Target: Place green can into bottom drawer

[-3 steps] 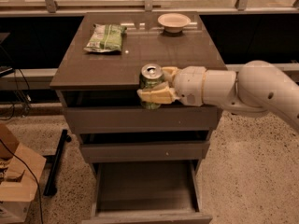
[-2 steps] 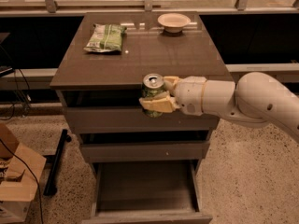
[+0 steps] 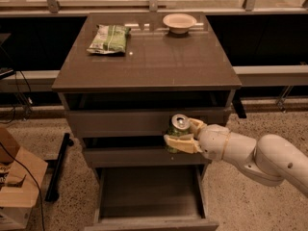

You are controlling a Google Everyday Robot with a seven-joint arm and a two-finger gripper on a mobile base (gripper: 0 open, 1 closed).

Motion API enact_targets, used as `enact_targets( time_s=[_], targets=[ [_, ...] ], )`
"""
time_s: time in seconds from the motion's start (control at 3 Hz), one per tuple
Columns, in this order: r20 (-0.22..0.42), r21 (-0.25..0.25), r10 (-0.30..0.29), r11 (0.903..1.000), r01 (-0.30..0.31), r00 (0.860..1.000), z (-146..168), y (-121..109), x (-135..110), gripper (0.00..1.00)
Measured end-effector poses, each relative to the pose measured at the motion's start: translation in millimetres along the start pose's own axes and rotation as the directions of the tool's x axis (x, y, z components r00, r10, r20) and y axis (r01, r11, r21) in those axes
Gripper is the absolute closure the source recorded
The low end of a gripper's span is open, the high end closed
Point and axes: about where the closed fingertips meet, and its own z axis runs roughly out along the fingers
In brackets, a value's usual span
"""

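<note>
The green can (image 3: 177, 131), dark green with a silver top, is upright in my gripper (image 3: 185, 134). The pale fingers (image 3: 181, 143) are shut around its body. I hold it in front of the middle drawer's front, above the right part of the open bottom drawer (image 3: 150, 195). The bottom drawer is pulled out toward me and its shallow tray is bare. My white arm comes in from the lower right.
On the cabinet top (image 3: 149, 61) lie a flat green snack bag (image 3: 109, 38) at the back left and a white bowl (image 3: 179, 21) at the back. A cardboard box (image 3: 14, 182) stands on the floor at the left.
My gripper has carried the can down and to the right, from the level of the cabinet top's front edge to in front of the middle drawer, above the open bottom drawer.
</note>
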Motion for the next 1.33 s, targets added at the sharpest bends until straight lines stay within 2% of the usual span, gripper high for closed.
enact_targets(
  time_s=[0.33,0.67,1.0,1.33],
  targets=[
    [0.002,-0.009,0.013,0.9999,-0.013,1.000,4,1,3,1.00],
    [-0.048,-0.028,-0.008,0.9996,0.006,0.999,8,3,19,1.00],
    [-0.068,-0.063,0.023,0.9976,-0.027,0.997,6,1,66,1.00],
    [-0.027,-0.132,0.155,0.9787,-0.157,0.988,6,2,154,1.00]
  ],
)
